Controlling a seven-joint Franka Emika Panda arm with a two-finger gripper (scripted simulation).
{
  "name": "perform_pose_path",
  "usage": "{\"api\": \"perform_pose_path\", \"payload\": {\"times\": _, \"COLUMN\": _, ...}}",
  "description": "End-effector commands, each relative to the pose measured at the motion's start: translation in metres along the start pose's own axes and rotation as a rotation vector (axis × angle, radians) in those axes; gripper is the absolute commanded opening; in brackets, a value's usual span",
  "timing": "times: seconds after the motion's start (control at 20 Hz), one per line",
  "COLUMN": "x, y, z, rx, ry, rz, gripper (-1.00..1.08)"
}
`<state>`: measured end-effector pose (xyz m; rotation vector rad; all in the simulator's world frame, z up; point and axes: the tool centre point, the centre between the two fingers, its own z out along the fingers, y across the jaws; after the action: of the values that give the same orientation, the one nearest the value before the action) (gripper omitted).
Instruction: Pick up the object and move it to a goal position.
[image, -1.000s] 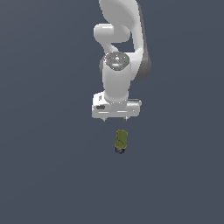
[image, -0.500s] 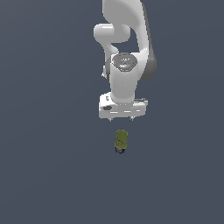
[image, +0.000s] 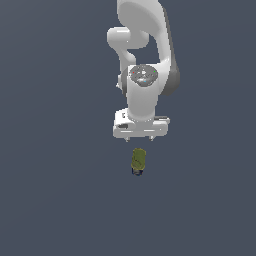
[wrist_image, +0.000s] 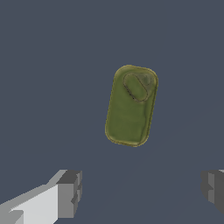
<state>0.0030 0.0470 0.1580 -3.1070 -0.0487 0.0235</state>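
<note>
My gripper (wrist_image: 140, 192) hangs spread wide, empty. The object (wrist_image: 131, 105) lies ahead of my fingertips, not between them. Descending here, my fingers could miss it or knock it away.

Light: even, flat, moderately dim.
Shadows: soft shading on arm (image: 145, 60); none cast on ground.
Glare: none.
Focus: sharp throughout; edges undistorted.
Resolution: coarse render.

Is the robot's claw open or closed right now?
Open. In the wrist view the gripper's two fingers stand wide apart, with the green object lying untouched beyond them.
</note>
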Motion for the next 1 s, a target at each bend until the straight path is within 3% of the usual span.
{"api": "perform_pose_path", "payload": {"times": 0.0, "x": 0.007, "y": 0.000, "z": 0.005, "rx": -0.003, "ry": 0.001, "rz": 0.020, "gripper": 1.00}}
{"api": "perform_pose_path", "payload": {"times": 0.5, "x": 0.044, "y": 0.003, "z": 0.038, "rx": -0.025, "ry": 0.013, "rz": 0.140, "gripper": 1.00}}
{"api": "perform_pose_path", "payload": {"times": 0.95, "x": 0.052, "y": 0.004, "z": 0.048, "rx": -0.032, "ry": 0.016, "rz": 0.170, "gripper": 1.00}}
